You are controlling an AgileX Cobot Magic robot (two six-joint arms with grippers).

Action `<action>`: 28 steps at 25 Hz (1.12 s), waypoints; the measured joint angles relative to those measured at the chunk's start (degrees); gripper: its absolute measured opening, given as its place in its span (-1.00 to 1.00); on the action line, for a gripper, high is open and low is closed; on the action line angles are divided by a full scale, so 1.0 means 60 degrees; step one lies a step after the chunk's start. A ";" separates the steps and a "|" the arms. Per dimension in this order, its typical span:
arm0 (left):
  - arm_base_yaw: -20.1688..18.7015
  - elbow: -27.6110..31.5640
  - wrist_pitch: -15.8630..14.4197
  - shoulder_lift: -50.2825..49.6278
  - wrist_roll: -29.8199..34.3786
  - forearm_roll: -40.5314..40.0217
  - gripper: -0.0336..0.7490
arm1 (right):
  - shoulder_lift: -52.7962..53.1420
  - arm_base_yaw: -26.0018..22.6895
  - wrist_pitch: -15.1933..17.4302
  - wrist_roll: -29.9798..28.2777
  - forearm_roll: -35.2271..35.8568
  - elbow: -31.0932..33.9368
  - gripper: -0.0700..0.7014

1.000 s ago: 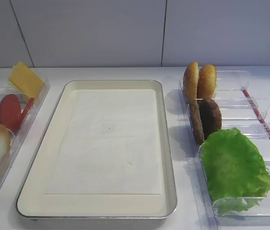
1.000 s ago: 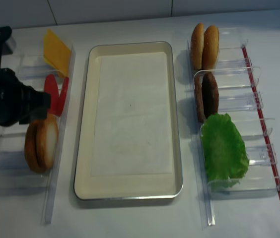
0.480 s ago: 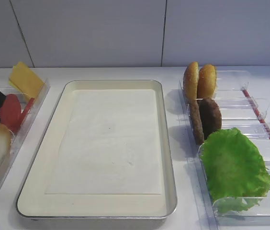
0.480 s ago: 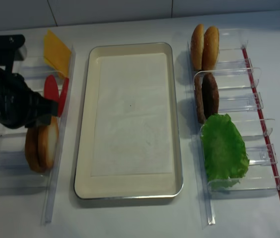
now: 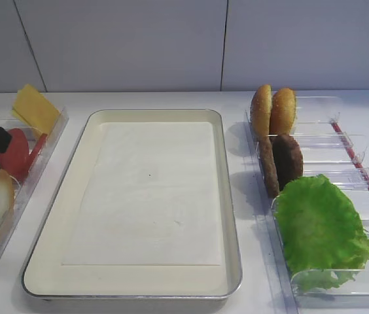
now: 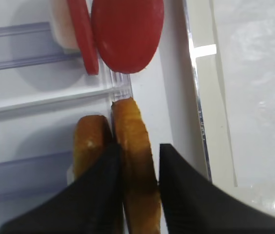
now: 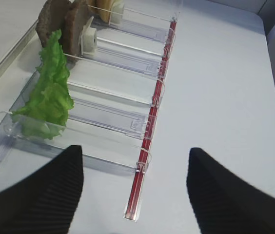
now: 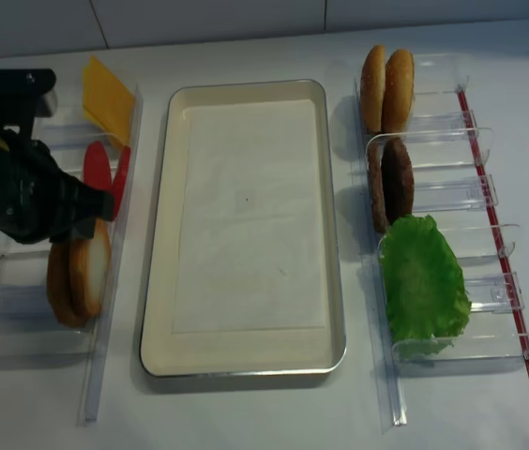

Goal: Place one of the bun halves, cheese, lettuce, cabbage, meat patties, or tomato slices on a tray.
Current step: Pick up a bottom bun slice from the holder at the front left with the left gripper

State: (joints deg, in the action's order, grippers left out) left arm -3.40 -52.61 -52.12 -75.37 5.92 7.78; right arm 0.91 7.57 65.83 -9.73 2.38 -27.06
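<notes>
Two bun halves [image 8: 79, 272] stand on edge in the left clear bin. My left gripper [image 6: 138, 148] is open narrowly and straddles the right bun half [image 6: 135, 161]. One finger is wedged between the two halves; the other stands just off its pale face. Both tomato slices [image 6: 127, 31] lean just beyond it, and the cheese [image 8: 107, 92] is farther back. The tray [image 8: 338, 272] lies in the middle, holding only its paper liner. Lettuce [image 5: 318, 226] and meat patties [image 5: 288, 160] sit in the right bins. My right gripper [image 7: 135, 180] hangs open over bare table. No cabbage is in view.
Two golden-orange buns [image 5: 273, 111] stand on edge at the back of the right bins. A red strip [image 7: 149, 131] runs along the outer edge of the right clear bins [image 7: 118, 117]. The left bin wall [image 8: 119, 216] separates the bun halves from the tray.
The left arm has come down onto the bun halves. The right gripper and all the food stay where they were.
</notes>
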 joint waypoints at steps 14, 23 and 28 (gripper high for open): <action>0.0000 0.0000 -0.0291 0.0000 -0.0036 0.0000 -0.15 | 0.0000 0.0000 0.0000 0.0000 0.0000 0.0000 0.47; 0.0000 0.0000 -0.0353 0.0000 -0.0018 0.0273 -0.21 | 0.0000 0.0000 0.0000 0.0000 0.0000 0.0000 0.47; 0.0000 0.0093 -0.0353 0.0000 -0.0001 0.0273 -0.22 | 0.0000 0.0000 0.0000 0.0000 0.0000 0.0000 0.47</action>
State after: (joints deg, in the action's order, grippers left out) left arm -3.40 -52.05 -54.23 -75.37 5.91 9.42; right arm 0.91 7.57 65.83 -9.73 2.38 -27.06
